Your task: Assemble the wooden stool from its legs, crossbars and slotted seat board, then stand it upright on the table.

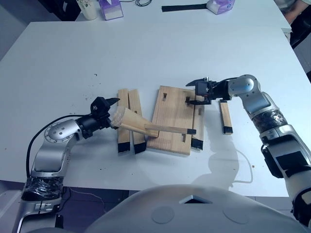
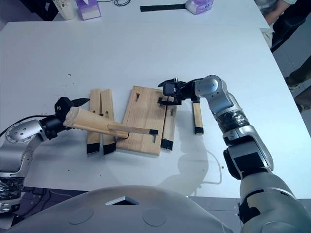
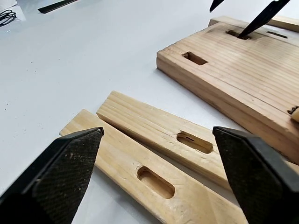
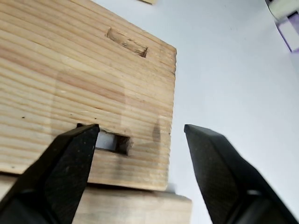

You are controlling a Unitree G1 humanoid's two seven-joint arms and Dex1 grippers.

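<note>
Keep right tool (image 1: 191, 93) spread, one fingertip (image 4: 86, 135) over seat board (image 1: 170, 119) at the slot (image 4: 114, 142) just beneath. Close left tool (image 1: 109, 106), likewise apart, on leg (image 1: 146, 127) just ahead, then feed squarely.

The seat board (image 1: 170, 114) lay flat on the table (image 1: 73, 63) at mid-frame. Two legs (image 1: 124, 141) lay side by side just left of it, and a slanted piece (image 1: 130, 121) crossed over them with its right end on the board. A third leg (image 1: 198, 124) lay along the board's right edge, partly beneath it. A short crossbar (image 1: 225, 116) lay apart, further right.
</note>
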